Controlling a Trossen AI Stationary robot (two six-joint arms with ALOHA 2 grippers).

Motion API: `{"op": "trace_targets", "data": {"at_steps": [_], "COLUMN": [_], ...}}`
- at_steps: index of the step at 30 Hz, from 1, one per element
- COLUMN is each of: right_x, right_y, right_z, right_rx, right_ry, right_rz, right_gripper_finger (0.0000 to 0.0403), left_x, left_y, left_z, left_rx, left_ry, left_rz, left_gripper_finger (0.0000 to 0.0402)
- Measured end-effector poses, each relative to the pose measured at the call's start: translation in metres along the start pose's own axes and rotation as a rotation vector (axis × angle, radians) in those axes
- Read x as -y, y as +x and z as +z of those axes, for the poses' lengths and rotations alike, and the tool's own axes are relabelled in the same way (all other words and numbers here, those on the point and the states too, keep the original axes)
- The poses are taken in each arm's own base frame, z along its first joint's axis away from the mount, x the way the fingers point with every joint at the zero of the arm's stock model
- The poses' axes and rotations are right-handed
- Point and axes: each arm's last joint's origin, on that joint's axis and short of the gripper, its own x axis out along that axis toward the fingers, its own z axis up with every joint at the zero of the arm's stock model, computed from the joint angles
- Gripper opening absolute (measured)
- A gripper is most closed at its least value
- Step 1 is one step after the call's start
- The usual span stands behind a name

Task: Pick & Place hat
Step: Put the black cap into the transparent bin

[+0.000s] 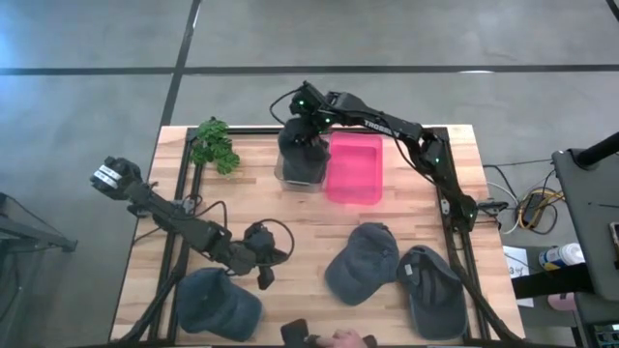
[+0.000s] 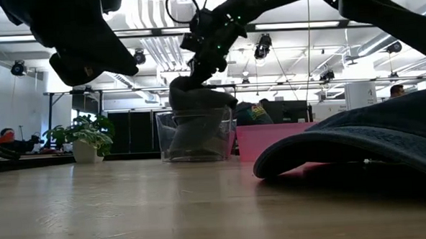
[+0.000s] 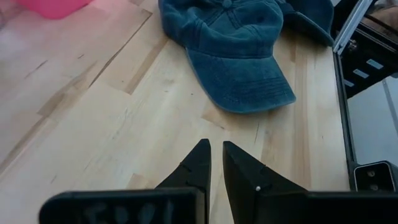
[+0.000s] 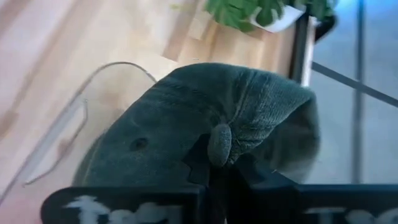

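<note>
table: pale wooden slatted tabletop (image 1: 261, 198) with a black frame, carries everything below
right arm: reaches across the far side of the table; right gripper (image 1: 302, 133) sits directly over the clear bin
left arm: stretched low over the near left part of the table; left gripper (image 3: 213, 163) hovers well above bare wood
held hat: dark grey-blue fabric cap (image 4: 205, 124), pinched at its crown by the right gripper's fingers, jaws clamped tight on the cloth; cap body hangs below the fingers, down into the bin
bin: clear plastic box (image 2: 194, 137), directly under the right gripper, cap partly inside it
pink tray: bright pink rectangular plastic tray (image 1: 355, 169), just beside the bin
loose hats: two blue denim caps (image 1: 363, 263) overlapping, ahead of the left gripper; one more blue cap (image 1: 215, 301) just beside it, near table edge
left gripper state: fingers nearly together, narrow gap, nothing between them
plant: small green potted plant (image 1: 215, 145), far left corner, near the bin
</note>
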Motion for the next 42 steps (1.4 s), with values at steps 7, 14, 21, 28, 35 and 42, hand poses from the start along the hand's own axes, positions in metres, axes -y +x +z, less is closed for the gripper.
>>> {"op": "trace_targets", "data": {"at_steps": [7, 14, 21, 28, 35, 42], "right_x": [-0.005, -0.013, -0.026, -0.026, -0.041, -0.065], "right_y": [-0.003, -0.003, -0.011, -0.052, -0.086, -0.048], "right_z": [0.007, 0.0, -0.01, 0.004, -0.009, -0.029], "right_rx": [-0.093, -0.257, -0.395, -0.329, -0.483, -0.653], "right_ry": [0.117, 0.257, 0.378, 0.502, 0.812, 0.776], "right_rz": [-0.138, -0.222, -0.149, -0.272, -0.333, -0.245], "right_gripper_finger": [0.0046, 0.0111, 0.0201, 0.0244, 0.0246, 0.0214], "left_x": [-0.007, -0.014, -0.021, -0.026, -0.029, -0.03], "left_y": [0.002, 0.006, 0.006, 0.005, 0.005, 0.003], "left_z": [-0.003, 0.0, 0.01, 0.017, 0.019, 0.019], "left_rx": [-0.008, -0.003, 0.012, 0.02, 0.002, -0.011], "left_ry": [0.024, 0.06, 0.108, 0.162, 0.182, 0.224], "left_rz": [0.025, 0.051, 0.06, 0.059, 0.044, 0.055], "left_gripper_finger": [0.0035, 0.0035, 0.0035, 0.0035, 0.0035, 0.0035]}}
